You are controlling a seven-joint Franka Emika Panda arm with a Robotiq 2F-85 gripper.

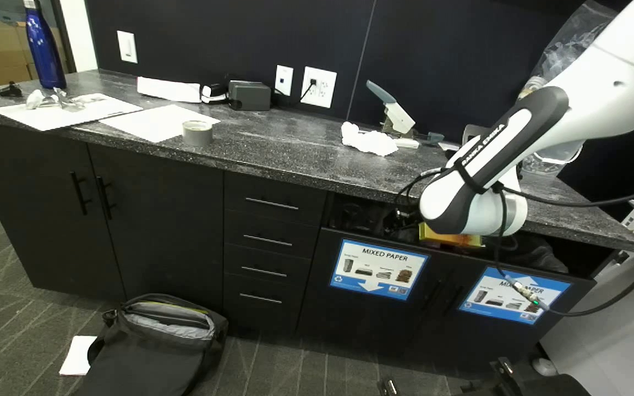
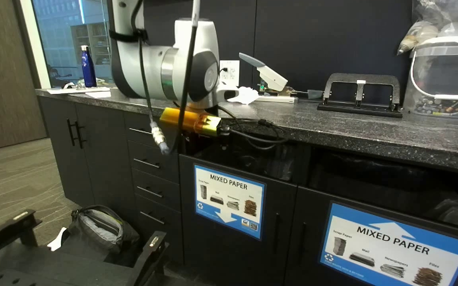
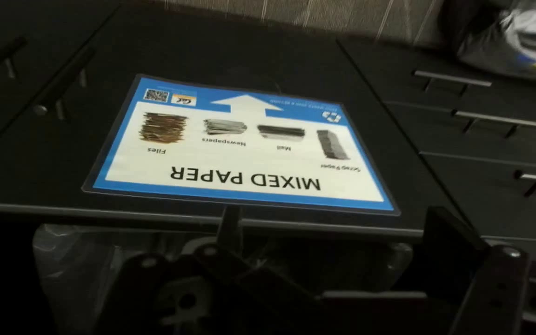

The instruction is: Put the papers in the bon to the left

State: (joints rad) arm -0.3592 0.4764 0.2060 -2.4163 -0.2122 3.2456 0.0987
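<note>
My gripper (image 3: 335, 218) is open, its dark fingers wide apart with nothing seen held between them. In the wrist view it hangs at the dark slot above the left bin's front panel (image 3: 249, 60). This left bin door (image 1: 366, 319), with its mixed paper sign, shows in both exterior views (image 2: 233, 250). Its clear liner (image 3: 77, 251) is visible; the inside is too dark to read. A crumpled white paper (image 1: 369, 140) lies on the counter by the stapler; it also shows in an exterior view (image 2: 245, 95). Flat white sheets (image 1: 157, 122) lie at the counter's far end.
An open stapler (image 2: 266, 75), a hole punch (image 2: 358, 95) and a clear bucket (image 2: 443, 83) stand on the counter. A tape roll (image 1: 197, 133) and a blue bottle (image 1: 44, 49) are farther along. The counter edge (image 2: 332, 139) overhangs the bin slots. A bag (image 1: 157, 346) lies on the floor.
</note>
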